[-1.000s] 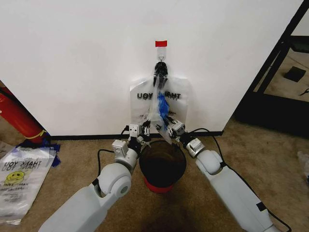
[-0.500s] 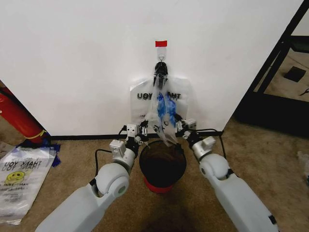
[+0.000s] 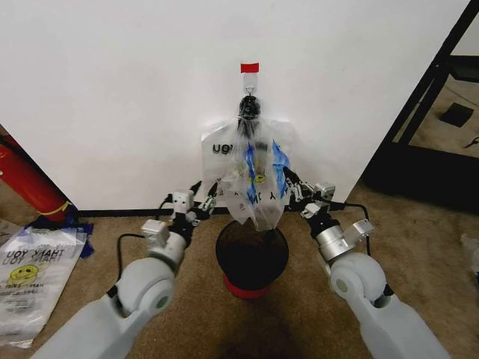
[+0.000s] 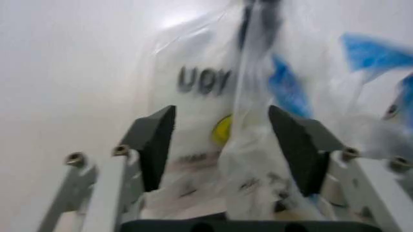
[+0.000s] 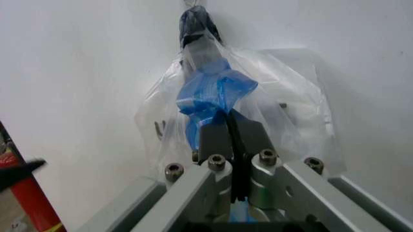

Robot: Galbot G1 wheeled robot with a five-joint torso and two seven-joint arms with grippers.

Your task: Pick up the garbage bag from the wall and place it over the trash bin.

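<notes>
The garbage bag [image 3: 254, 187] hangs from a clear hook [image 3: 248, 105] on the white wall [image 3: 112, 90], under a strip of red tape [image 3: 250, 67]. Its bottom dangles just above the black trash bin [image 3: 218, 254] with the red base. My right gripper [image 3: 290, 185] is shut on the bag's blue-patched film, as the right wrist view shows [image 5: 231, 121]. My left gripper [image 3: 207, 203] is at the bag's lower left edge. In the left wrist view it [image 4: 221, 111] stands open with the bag's film between its fingers [image 4: 158, 145].
A red cylinder [image 3: 26, 179] leans at the far left by the wall. Another printed bag [image 3: 34, 277] lies on the carpet at the left. A black shelf frame [image 3: 426, 112] stands at the right.
Both arms have swung outward, away from the bin's rim. The right gripper has drawn the bag's front film right and up, so the bag hangs wider. The left gripper has shifted left.
</notes>
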